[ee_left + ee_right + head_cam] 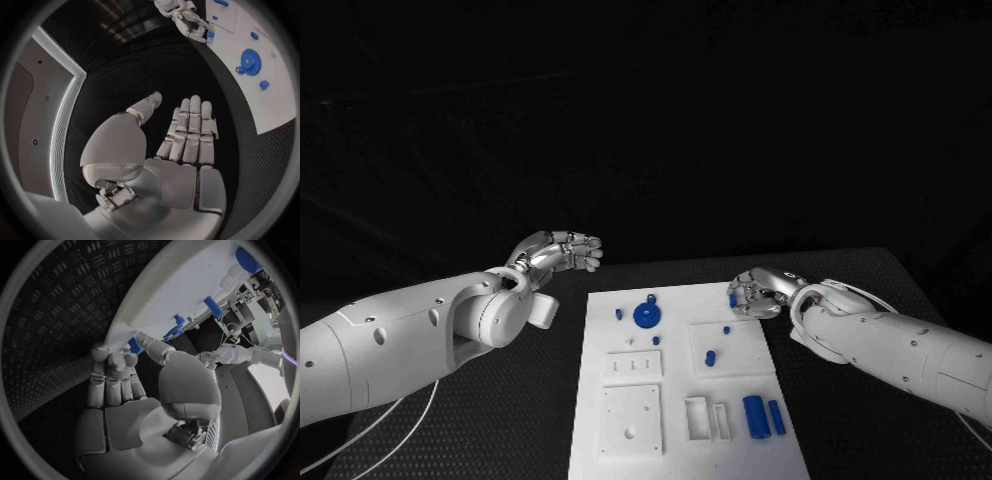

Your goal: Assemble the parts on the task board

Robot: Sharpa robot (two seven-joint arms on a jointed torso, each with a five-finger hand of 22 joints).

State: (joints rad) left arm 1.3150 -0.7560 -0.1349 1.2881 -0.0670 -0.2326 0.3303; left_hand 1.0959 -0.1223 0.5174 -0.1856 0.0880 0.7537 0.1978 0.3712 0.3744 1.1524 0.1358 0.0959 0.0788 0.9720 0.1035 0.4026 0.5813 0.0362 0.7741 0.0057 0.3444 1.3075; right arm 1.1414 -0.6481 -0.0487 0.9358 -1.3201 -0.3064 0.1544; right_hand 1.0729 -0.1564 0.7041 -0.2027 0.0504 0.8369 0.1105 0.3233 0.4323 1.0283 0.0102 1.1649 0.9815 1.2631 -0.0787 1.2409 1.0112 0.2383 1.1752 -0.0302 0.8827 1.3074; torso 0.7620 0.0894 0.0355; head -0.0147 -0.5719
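The right hand (pixel 762 292) holds its fingers open around a small blue part (pixel 733 298) at the task board (pixel 678 440)'s two o'clock corner; the left hand (pixel 563 252), fingers apart and empty, hovers near eleven o'clock.

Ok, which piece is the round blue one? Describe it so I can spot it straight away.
Start at the white task board in the middle of the black table. Go to its far end, between the two hands. The round blue disc sits there left of centre, by far the widest blue piece; its neighbours are only small blue studs.
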